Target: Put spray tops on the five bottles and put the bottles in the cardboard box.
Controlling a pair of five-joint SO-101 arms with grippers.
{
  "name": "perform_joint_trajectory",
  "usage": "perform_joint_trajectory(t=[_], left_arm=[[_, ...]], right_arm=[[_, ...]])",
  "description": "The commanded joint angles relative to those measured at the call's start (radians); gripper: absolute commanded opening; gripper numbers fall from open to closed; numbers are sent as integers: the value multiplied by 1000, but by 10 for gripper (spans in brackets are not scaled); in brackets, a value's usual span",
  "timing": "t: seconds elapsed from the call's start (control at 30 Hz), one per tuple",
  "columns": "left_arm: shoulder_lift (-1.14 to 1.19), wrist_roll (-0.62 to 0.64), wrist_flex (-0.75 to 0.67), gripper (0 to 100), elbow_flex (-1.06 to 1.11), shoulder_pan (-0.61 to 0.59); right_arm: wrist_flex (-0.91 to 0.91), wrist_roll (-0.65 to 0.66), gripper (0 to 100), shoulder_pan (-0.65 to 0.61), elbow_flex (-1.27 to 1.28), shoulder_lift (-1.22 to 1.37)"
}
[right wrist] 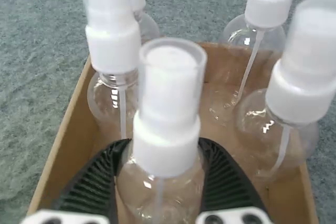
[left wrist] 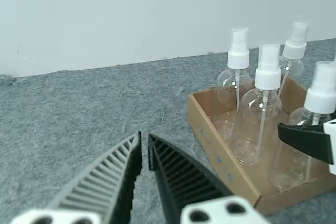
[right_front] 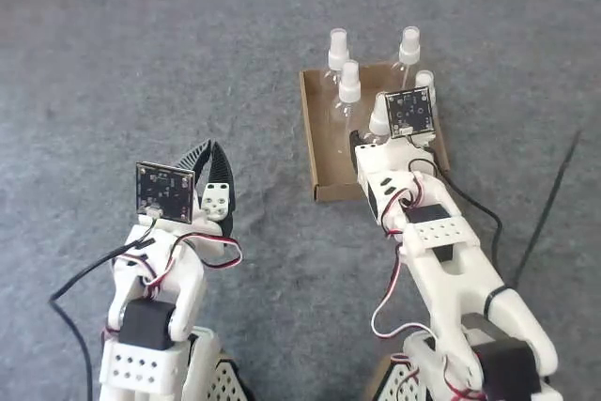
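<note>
The cardboard box (right_front: 308,129) lies on the grey mat ahead of the right arm, and several clear bottles with white spray tops stand in it. My right gripper (right_front: 380,135) reaches into the box's near side, shut on the nearest bottle (right wrist: 167,103), one black finger on each side of its body. That bottle (left wrist: 319,95) stands upright. Another bottle (left wrist: 265,103) stands beside it, and others (right_front: 337,49) stand at the far side. My left gripper (right_front: 214,152) hangs over bare mat left of the box (left wrist: 220,161), shut and empty.
Grey carpet-like mat (right_front: 141,72) covers the table, with wide free room left of the box. A white wall (left wrist: 131,14) runs behind. A thin black cable (right_front: 549,199) lies at the right, another (right_front: 70,288) at the left arm's base.
</note>
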Motion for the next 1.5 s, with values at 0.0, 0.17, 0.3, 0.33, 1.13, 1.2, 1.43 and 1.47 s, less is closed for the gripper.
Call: perform_joint_trajectory(t=[0.0, 0.17, 0.3, 0.33, 1.13, 1.2, 1.43, 1.47], left_arm=[[8, 6, -20, 12, -7, -5], [8, 6, -20, 12, -7, -5], [8, 5, -20, 12, -7, -5], [8, 5, -20, 12, -7, -5], [6, 5, -20, 12, -7, -5], [6, 3, -21, 12, -7, -5], [6, 3, -23, 12, -7, -5], [6, 3, -23, 12, -7, -5]], right_arm=[[-19, -3, 10, -24, -11, 4], [-19, -3, 11, -24, -11, 4], [-19, -3, 11, -24, -11, 4], [-19, -3, 11, -24, -9, 4], [36, -3, 277, -58, -25, -8], [39, -3, 288, -54, -40, -8], [128, -3, 289, -54, -115, -33], [143, -3, 289, -54, -121, -53]])
